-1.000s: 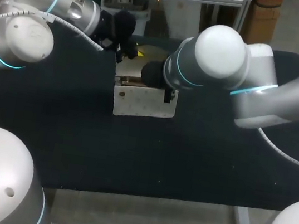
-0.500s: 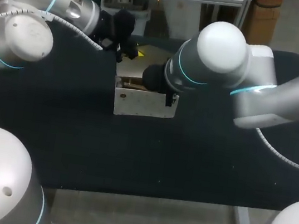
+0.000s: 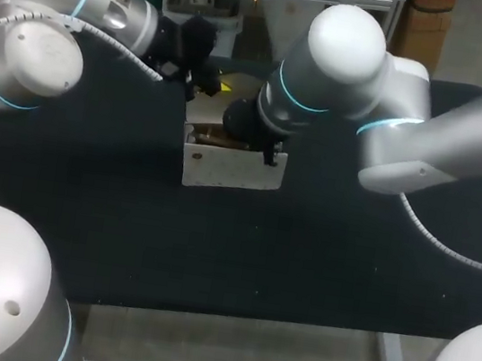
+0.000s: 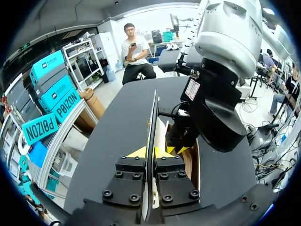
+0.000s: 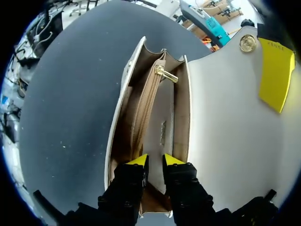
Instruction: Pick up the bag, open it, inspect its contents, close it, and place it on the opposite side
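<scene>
The white bag [image 3: 229, 168] stands open in the middle of the black table [image 3: 213, 249]. Its flap [image 4: 153, 117] is raised upright behind it, and my left gripper [image 4: 151, 153] is shut on the flap's edge. In the right wrist view the tan lining, a zipper with a gold pull [image 5: 165, 74] and the flap's gold snap [image 5: 248, 43] show. My right gripper [image 5: 155, 161] hangs over the bag's mouth at its near end, open by a narrow gap, holding nothing I can see. The left gripper's yellow fingertip [image 5: 275, 75] lies against the flap.
My right arm's big white elbow [image 3: 351, 52] hangs over the table to the right of the bag. The left arm [image 3: 111, 16] comes in from the back left. Bare black table lies in front of the bag and on both sides.
My right gripper has come down a little over the bag, and its fingers have parted slightly. The left gripper has kept still on the flap.
</scene>
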### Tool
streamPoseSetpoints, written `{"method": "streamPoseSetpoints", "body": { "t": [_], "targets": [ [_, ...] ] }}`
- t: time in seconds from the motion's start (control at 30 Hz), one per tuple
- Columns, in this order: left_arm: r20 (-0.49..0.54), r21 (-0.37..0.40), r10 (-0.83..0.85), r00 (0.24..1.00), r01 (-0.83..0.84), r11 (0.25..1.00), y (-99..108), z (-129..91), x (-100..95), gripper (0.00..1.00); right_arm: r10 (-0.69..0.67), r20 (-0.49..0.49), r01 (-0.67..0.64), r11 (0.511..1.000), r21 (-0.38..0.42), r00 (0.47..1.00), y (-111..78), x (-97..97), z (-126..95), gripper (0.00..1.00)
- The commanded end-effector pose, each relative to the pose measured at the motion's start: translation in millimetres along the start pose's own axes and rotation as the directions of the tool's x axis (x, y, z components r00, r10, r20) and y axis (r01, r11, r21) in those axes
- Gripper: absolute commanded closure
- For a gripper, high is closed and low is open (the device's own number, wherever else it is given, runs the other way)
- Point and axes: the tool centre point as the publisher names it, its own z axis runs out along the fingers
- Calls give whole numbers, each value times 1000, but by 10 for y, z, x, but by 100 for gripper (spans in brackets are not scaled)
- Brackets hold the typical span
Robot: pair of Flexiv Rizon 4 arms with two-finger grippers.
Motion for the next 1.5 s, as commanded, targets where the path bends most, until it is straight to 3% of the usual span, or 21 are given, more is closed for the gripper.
{"method": "streamPoseSetpoints", "body": {
  "t": [0.03,0.1,0.3,0.73,1.5],
  "targets": [
    [1,6,-2,1000,2,1000,-14,-37,-2,100,-2,-40,2,1000,8,999,27,-14,50,32],
    [1,8,-2,1000,2,1000,-15,-38,-2,100,-2,-43,2,1000,9,999,26,-12,50,24],
    [-4,15,1,1000,-1,1000,-22,-43,8,100,-5,-44,5,1000,15,999,18,-19,20,18],
    [-4,13,5,1000,-5,1000,-28,-41,17,100,-6,-59,7,1000,14,998,28,12,50,24],
    [-6,15,4,1000,-4,1000,-15,-42,4,100,-7,-51,8,1000,15,999,26,-9,31,23]
  ]
}}
